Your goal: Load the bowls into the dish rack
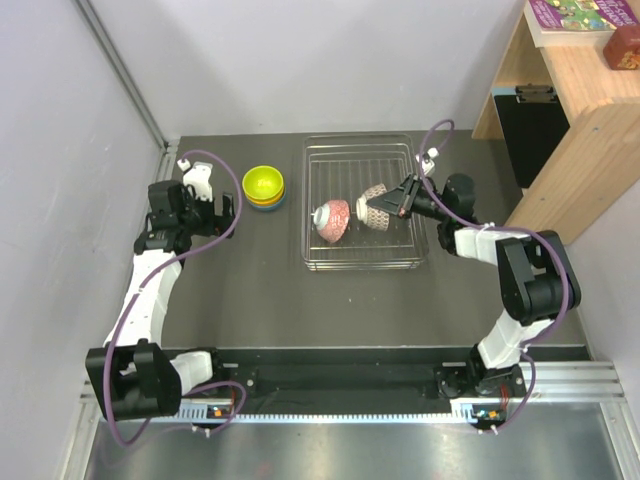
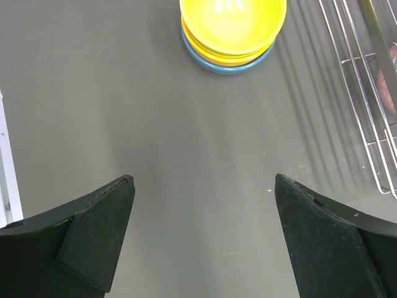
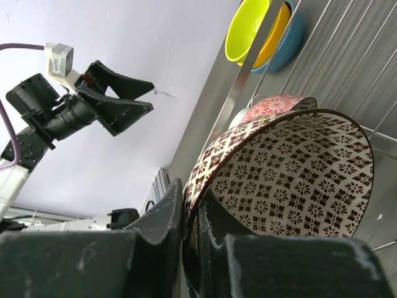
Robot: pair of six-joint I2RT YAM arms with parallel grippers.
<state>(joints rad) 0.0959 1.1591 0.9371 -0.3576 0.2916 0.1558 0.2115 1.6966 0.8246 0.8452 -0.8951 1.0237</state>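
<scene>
The wire dish rack (image 1: 318, 262) sits at the table's back middle. A pinkish-red patterned bowl (image 1: 333, 219) stands on edge in it. My right gripper (image 1: 381, 208) is shut on the rim of the brown patterned bowl (image 1: 374, 207), holding it tilted over the rack beside the red one; in the right wrist view this bowl (image 3: 291, 180) takes up the centre and right of the frame with the red bowl (image 3: 279, 104) behind. A lime-yellow bowl (image 1: 263, 183) is stacked on an orange and a blue bowl left of the rack. My left gripper (image 1: 226, 207) is open and empty, just left of that stack (image 2: 232, 28).
A wooden shelf (image 1: 565, 110) with a book stands at the back right. A grey wall runs along the left and back. The rack's corner (image 2: 372, 118) shows at the right of the left wrist view. Bare table (image 1: 330, 310) lies in front of the rack.
</scene>
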